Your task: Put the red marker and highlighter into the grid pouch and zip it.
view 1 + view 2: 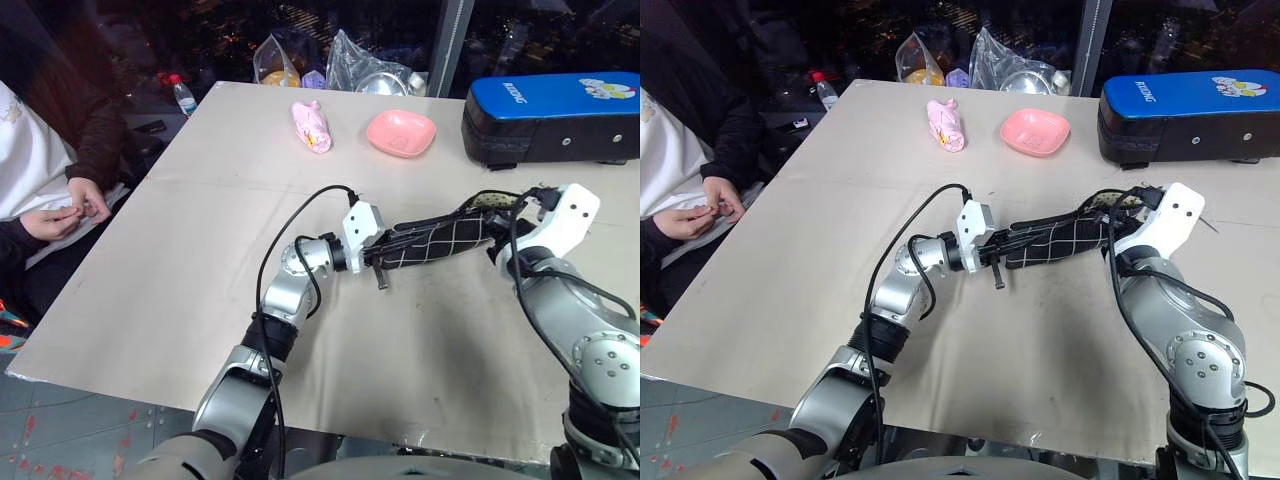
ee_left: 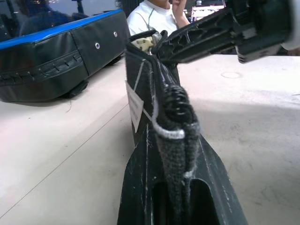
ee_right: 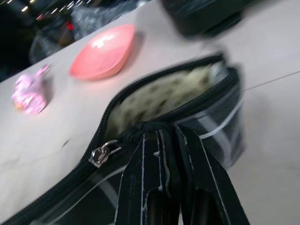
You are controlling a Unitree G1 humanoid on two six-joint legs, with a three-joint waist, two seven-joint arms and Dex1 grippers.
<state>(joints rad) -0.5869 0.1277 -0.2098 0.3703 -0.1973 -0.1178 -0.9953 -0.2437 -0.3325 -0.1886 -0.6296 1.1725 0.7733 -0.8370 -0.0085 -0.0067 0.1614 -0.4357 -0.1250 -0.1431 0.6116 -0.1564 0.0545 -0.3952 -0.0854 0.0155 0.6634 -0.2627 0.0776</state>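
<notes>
Beige tabletop (image 1: 180, 250): biggest thing here, pretty bare across the middle, stuff parked along the far edge.
Blue-and-black case (image 1: 550, 115): lying flat at about 2 o'clock, right by the far edge.
Grid pouch (image 1: 440, 240): black fabric with white grid lines, held up off the table near the middle-right. Long axis runs 9 to 3 o'clock, basically level, the 3 o'clock end tipped a bit higher. Zipper edge faces up, and that end gapes open so you can see a pale spotted lining (image 3: 164, 93). Silver zipper pull (image 3: 99, 154) sits just beside the right fingers. Small white label (image 2: 135, 107) on its side.
Left gripper (image 1: 378, 252): clamped tight on the pouch's 9 o'clock end, pointing toward 3 o'clock.
Right gripper (image 3: 161, 140): fingers pinched together on the zipper edge near the 3 o'clock end.
Person (image 1: 40, 170): seated at 9 o'clock, hands together off the table edge.
Pink dish (image 1: 401, 132): at 12 o'clock, left of the case.
Pink wrapped thing (image 1: 312, 125): just left of the dish.
Plastic bags (image 1: 350, 65): bunched beyond the far edge.
</notes>
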